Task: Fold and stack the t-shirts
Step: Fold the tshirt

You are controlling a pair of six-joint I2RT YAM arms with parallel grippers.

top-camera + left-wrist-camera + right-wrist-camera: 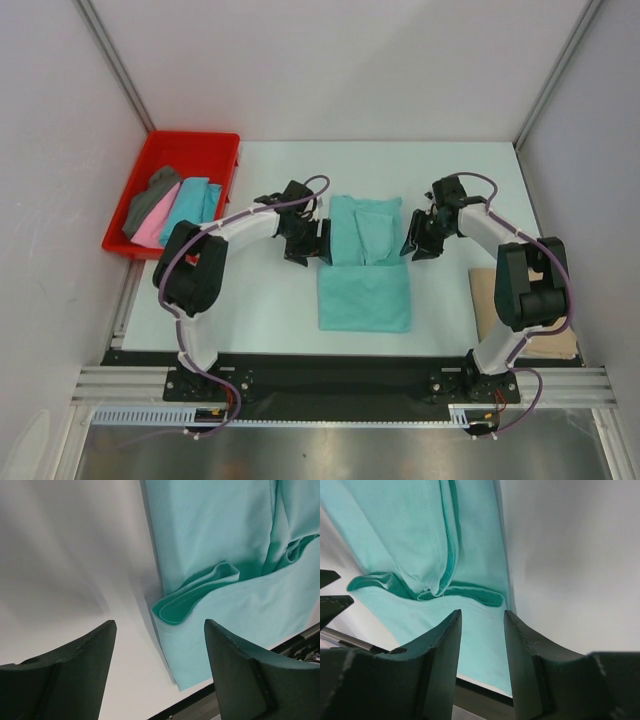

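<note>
A mint green t-shirt (365, 290) lies flat in the middle of the table, both sleeves folded in over its upper half. My left gripper (305, 240) hovers at the shirt's left edge, open and holding nothing. In the left wrist view the shirt (215, 530) shows a corner of its folded-up bottom hem ahead of that gripper (160, 645). My right gripper (418, 238) is at the shirt's right edge. Its jaws (482, 630) stand apart over the cloth (395, 530) with nothing between them. Grey (150, 195), pink (150, 228) and turquoise (190, 205) t-shirts lie in the tray. A tan t-shirt (487, 300) lies under the right arm.
The red plastic tray (190, 137) stands at the back left of the table. Grey walls enclose the table on three sides. The black rail with the arm bases runs along the near edge.
</note>
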